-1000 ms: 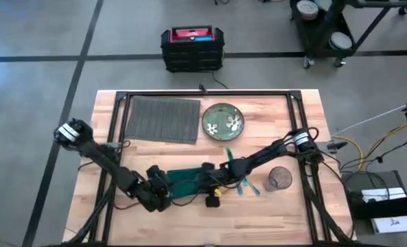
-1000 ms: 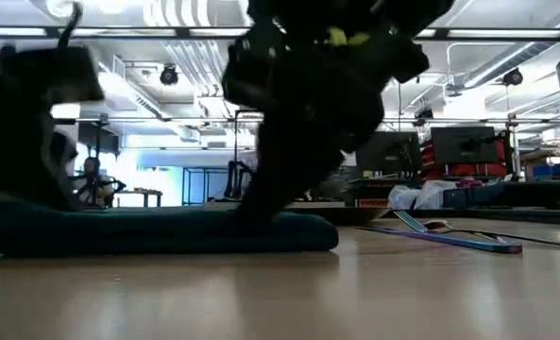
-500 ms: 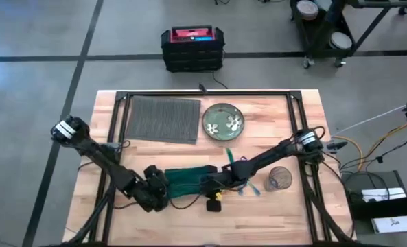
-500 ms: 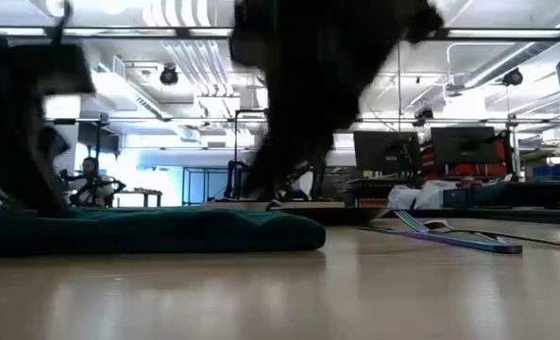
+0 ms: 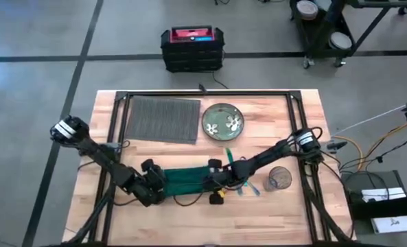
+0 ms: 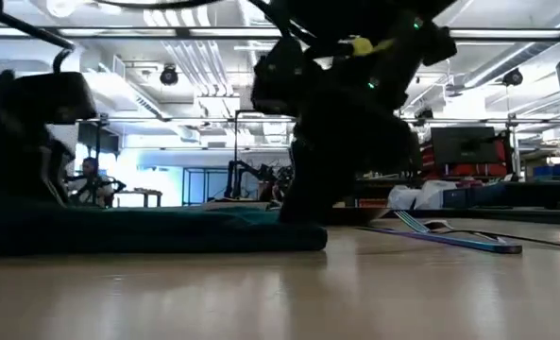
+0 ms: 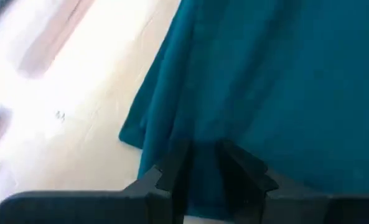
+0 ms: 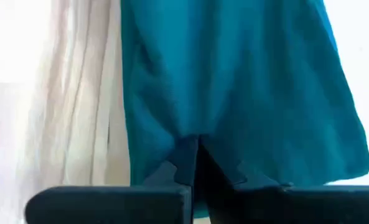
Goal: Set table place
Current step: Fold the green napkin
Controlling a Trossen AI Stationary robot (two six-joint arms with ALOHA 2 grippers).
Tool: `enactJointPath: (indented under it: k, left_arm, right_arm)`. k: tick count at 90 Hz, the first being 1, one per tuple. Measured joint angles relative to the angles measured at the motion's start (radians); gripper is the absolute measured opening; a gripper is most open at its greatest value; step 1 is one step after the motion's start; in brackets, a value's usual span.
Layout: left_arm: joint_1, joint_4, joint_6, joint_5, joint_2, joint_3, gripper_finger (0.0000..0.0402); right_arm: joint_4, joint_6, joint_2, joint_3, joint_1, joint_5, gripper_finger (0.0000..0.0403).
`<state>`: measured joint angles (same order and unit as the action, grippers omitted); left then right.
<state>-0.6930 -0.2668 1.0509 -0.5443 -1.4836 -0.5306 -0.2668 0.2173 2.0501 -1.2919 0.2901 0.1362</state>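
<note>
High view: pinched green napkin (image 5: 182, 180) end, right gripper clamped, left gripper (image 5: 156, 185) open over the napkin. Stretched crosswise, placemat (image 5: 163, 119) further back, nearer left.

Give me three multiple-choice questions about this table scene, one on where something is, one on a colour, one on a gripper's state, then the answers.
1. Where does the plate sit?
A. on the placemat
B. on the table beside the placemat
C. on the napkin

2. What colour is the napkin?
A. dark green
B. red
C. white

3. What is the right gripper doing?
A. open above the plate
B. shut on the napkin
C. holding the glass

Answers: 1 B, the plate rests on bare wood right of the placemat. 2 A, as the high view shows. 3 B, the right wrist view shows its fingers pinching cloth.
</note>
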Motion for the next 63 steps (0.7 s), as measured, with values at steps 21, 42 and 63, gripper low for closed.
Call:
enactJointPath:
  k: [21, 42, 63]
  left_arm:
    - [0.003, -0.041, -0.071, -0.001, 0.082, -0.075, 0.0075]
    - [0.016, -0.082, -0.157, -0.200, 0.159, -0.118, 0.0075]
    - [0.051, 0.043, -0.062, -0.010, 0.111, 0.018, 0.0075]
  right_arm:
    - [-0.041, -0.053, -0.036, -0.063, -0.009, -0.010, 0.0002]
    - [-0.044, -0.076, -0.073, -0.072, -0.036, -0.008, 0.0002]
    - [-0.010, 0.007, 0.017, -0.048, -0.051, -0.009, 0.0002]
